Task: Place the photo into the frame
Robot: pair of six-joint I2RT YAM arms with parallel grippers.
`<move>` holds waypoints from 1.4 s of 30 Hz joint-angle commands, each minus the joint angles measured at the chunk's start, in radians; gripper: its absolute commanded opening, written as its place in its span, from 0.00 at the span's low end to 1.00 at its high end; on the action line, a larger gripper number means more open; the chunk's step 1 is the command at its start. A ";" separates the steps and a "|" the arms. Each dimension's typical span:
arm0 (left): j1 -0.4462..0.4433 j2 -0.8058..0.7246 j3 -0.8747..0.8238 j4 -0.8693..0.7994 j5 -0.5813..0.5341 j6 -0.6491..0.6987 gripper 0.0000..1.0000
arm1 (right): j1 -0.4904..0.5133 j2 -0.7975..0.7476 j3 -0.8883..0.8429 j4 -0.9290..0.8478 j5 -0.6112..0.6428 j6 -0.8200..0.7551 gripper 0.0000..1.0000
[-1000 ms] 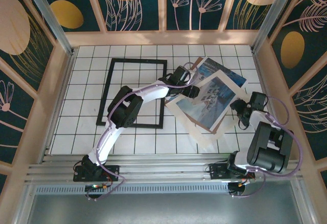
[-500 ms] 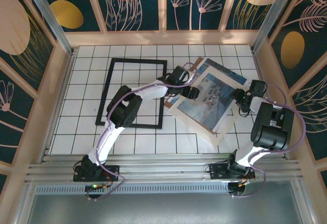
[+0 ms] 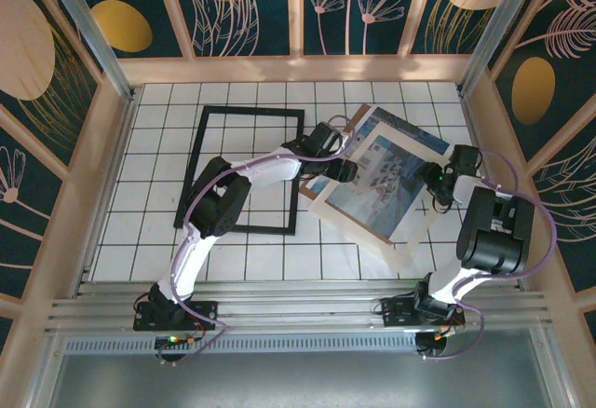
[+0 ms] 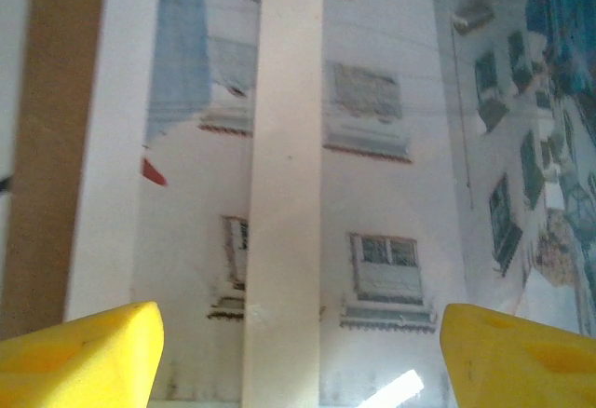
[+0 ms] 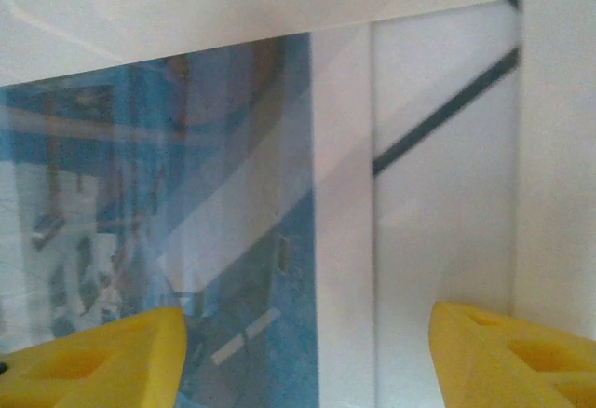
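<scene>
Gaping wide, both arms' jaws sit over the photo [image 3: 382,173], its edges partly covered by the mat [image 3: 410,238].

The photo [image 3: 386,173] is thin paper with a glossy, light-catching surface. The frame [image 3: 191,180] looks smooth and black. The worktop [image 3: 140,240] is smooth white tile.

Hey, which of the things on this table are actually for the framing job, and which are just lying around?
For the job: the photo, the frame, the left gripper and the right gripper, both open above the photo.
Also for the job: the cream mat sheet, the brown backing board.
Lying about: nothing.
</scene>
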 commanded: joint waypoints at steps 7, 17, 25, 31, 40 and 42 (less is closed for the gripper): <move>-0.002 -0.006 0.026 0.013 -0.007 -0.002 0.80 | -0.015 -0.063 -0.009 -0.072 0.221 -0.002 0.80; -0.002 0.095 0.104 -0.033 0.014 0.016 0.80 | 0.011 0.043 0.016 -0.092 0.180 0.022 0.80; -0.001 0.122 0.073 -0.025 0.045 -0.001 0.79 | 0.017 0.035 -0.018 -0.060 -0.003 0.017 0.78; -0.002 0.089 0.014 0.009 0.028 -0.030 0.78 | 0.025 0.003 0.002 0.026 -0.207 0.002 0.74; -0.003 0.055 -0.030 0.037 -0.031 -0.060 0.78 | 0.029 0.017 0.053 0.005 -0.256 -0.022 0.70; -0.002 0.051 -0.038 0.042 -0.031 -0.061 0.78 | 0.029 0.005 0.041 0.010 -0.257 -0.025 0.70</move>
